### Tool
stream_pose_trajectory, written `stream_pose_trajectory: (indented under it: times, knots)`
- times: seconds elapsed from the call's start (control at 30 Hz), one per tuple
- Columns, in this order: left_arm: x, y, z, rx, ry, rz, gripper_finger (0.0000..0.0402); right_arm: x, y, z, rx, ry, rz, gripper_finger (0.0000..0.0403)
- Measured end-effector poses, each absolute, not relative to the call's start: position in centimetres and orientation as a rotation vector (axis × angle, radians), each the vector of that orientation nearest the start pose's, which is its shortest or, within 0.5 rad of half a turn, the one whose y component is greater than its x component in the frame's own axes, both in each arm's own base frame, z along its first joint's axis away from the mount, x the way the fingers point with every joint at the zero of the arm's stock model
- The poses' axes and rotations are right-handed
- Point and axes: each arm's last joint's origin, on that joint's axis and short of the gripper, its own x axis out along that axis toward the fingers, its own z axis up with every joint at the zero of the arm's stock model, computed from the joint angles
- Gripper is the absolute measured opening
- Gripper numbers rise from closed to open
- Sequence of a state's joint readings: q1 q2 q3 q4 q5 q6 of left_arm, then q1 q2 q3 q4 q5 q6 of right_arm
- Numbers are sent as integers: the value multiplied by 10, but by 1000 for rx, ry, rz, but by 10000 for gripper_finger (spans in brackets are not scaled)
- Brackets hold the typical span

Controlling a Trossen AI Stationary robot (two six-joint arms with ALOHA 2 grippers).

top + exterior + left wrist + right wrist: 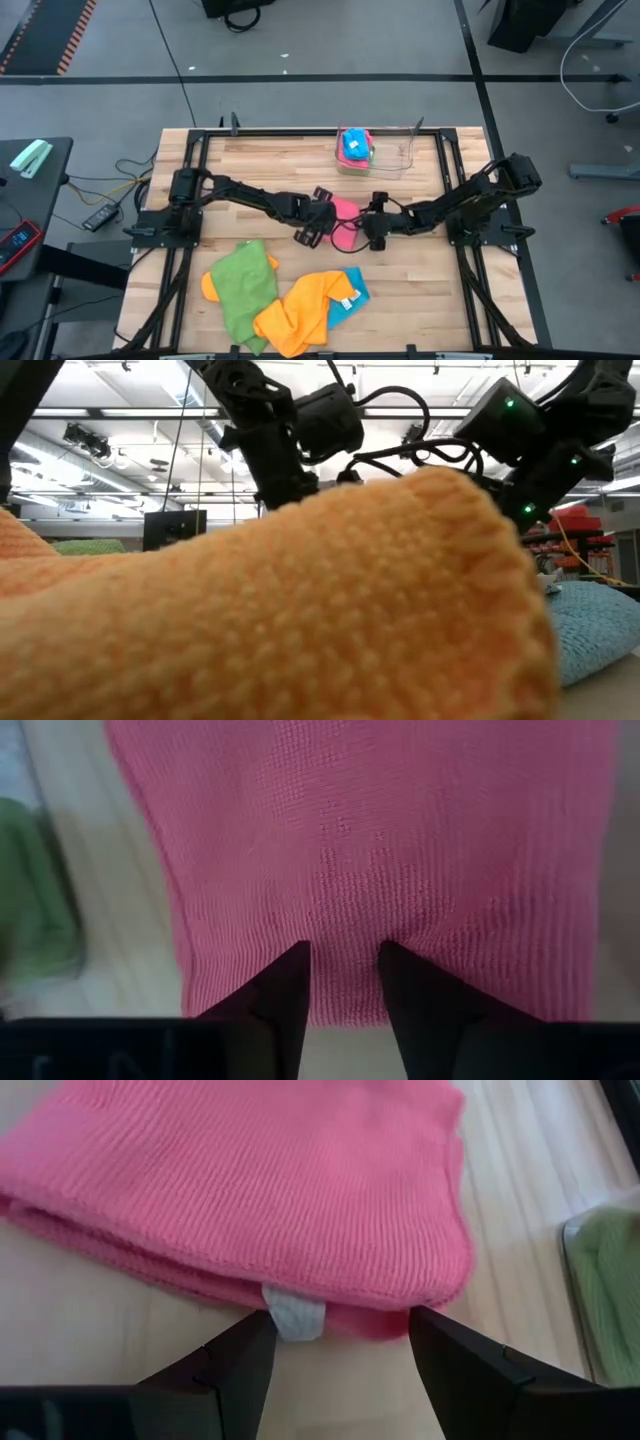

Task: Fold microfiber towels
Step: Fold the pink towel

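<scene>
Pink towel (pixel 345 210): it lies folded in the middle of the wooden table (pixel 420 300), between the two grippers. In the right wrist view its folded edge shows layers and a small white label (pixel 293 1316) that sticks out.
Left gripper (pixel 343 982): it is at the left side of the pink towel. Its two dark fingers (pixel 285 990) are near each other, with the edge of the pink cloth in the narrow gap between them; whether they already press the cloth, one cannot tell.
Right gripper (pixel 338 1342): it is at the right side of the same towel. Its fingers are spread apart on both sides of the folded edge and do not press it.
Loose towels: a green towel (pixel 242 285), an orange towel (pixel 300 310) and a blue towel (pixel 348 298) lie crumpled together near the front edge of the table, well apart from the pink one.
Clear tray (pixel 385 155): it stands at the back edge of the table. Inside it is a small stack of folded towels (pixel 354 148), with blue and pink visible.
Low view: the orange towel fills about the lower half of the picture, very close to the camera; the blue one shows at the right side, and both arms come down behind them.
</scene>
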State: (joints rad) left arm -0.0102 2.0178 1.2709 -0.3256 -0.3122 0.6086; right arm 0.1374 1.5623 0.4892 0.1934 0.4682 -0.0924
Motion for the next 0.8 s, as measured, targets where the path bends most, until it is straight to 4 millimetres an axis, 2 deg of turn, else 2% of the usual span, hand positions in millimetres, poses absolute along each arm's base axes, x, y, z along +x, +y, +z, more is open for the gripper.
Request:
stream_pose_trajectory:
  times: [0.2,0.37,0.6,0.7,0.8]
  knots:
    - [403,28,137,779,1106,-53,124,246,21,108,-258,875,-311,238]
    - [399,32,138,804,1149,-81,127,245,32,113,-223,968,-326,238]
    - [396,0,167,834,1059,-63,138,242,45,120,-326,1063,-306,238]
    - [397,-16,175,747,989,-10,142,233,45,123,-364,1102,-341,238]
    - [397,-33,176,671,956,-6,149,226,45,131,-368,1069,-363,238]
